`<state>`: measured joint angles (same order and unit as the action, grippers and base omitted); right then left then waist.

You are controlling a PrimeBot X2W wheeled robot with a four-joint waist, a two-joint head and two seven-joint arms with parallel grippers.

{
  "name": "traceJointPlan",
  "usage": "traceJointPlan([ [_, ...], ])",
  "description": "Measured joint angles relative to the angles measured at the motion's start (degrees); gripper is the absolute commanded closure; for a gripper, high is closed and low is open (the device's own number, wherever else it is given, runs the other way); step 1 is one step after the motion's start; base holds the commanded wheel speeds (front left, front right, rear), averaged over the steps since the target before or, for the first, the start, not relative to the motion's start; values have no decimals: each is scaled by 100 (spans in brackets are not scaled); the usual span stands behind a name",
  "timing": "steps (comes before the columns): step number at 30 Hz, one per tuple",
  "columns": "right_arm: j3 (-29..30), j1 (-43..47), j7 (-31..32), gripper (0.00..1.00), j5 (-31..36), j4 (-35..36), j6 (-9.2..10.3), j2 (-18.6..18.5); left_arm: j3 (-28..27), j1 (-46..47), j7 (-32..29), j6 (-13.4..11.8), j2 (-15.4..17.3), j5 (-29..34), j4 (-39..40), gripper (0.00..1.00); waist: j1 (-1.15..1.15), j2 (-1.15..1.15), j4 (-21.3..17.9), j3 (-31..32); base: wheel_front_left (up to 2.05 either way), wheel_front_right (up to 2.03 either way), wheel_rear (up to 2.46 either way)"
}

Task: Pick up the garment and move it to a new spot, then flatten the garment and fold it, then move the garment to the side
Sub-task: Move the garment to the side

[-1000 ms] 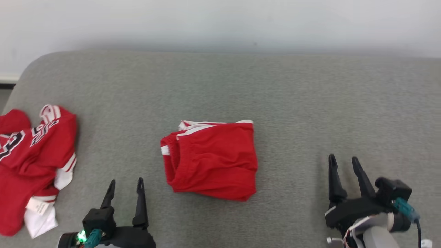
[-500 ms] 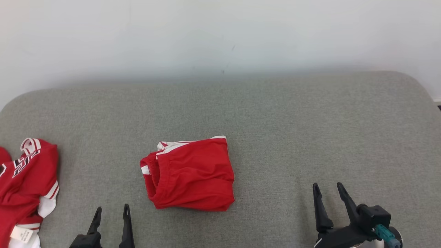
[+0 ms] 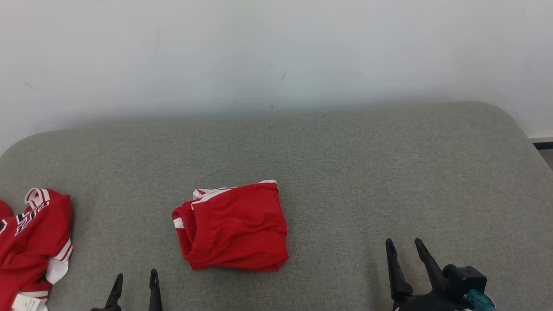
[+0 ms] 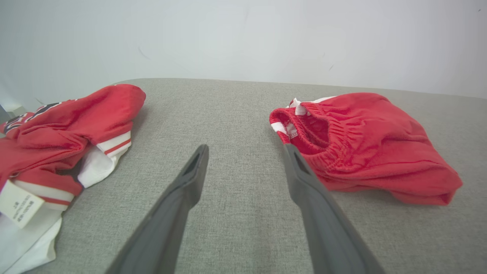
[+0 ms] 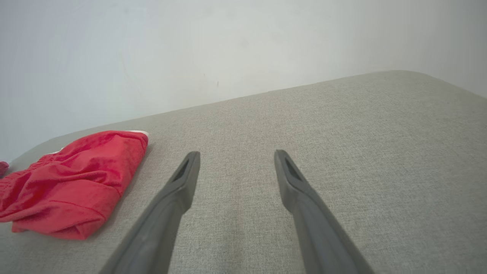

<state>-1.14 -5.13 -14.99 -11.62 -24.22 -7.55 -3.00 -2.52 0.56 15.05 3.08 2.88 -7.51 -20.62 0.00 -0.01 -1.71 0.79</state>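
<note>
A red garment (image 3: 233, 226), shorts with white side stripes and an elastic waistband, lies folded near the middle of the grey padded surface (image 3: 367, 172). My left gripper (image 3: 135, 275) stands open at the lower left, a short way to the near left of it, holding nothing. In the left wrist view the shorts (image 4: 373, 144) lie just right of the open left gripper (image 4: 245, 148). My right gripper (image 3: 404, 242) is open over bare surface well to the right. The right wrist view has the shorts (image 5: 72, 186) far left of the open right gripper (image 5: 236, 154).
A crumpled red jersey (image 3: 30, 242) with black lettering, white trim and a label lies at the left edge, also in the left wrist view as the jersey (image 4: 64, 125). A pale wall (image 3: 276, 52) backs the surface. The surface's rounded right corner (image 3: 514, 116) is in view.
The head camera has tilted up and turned right, so everything sits lower and further left in the picture. Both grippers stay open, and the garments lie as before.
</note>
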Motion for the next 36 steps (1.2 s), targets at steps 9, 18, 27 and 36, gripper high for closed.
traceJointPlan([
  [9,-261,-100,-1,0,-164,-96,0,1,264,-2,0,-10,1,-124,58,0,0,1,125,-107,0,0,0],
  [18,-1401,-1218,-1,0,-546,-820,0,5,1056,202,0,-56,-2,-314,44,0,1,1,555,-478,0,0,0],
  [27,-1712,-2220,-1,0,-808,-2259,0,4,1314,437,0,-109,2,-322,76,0,1,1,1130,-786,0,0,0],
  [36,-1986,-2811,-16,100,-867,-3379,-1,0,1447,480,0,-133,1,-344,100,0,1,1,1557,-1025,0,0,0],
])
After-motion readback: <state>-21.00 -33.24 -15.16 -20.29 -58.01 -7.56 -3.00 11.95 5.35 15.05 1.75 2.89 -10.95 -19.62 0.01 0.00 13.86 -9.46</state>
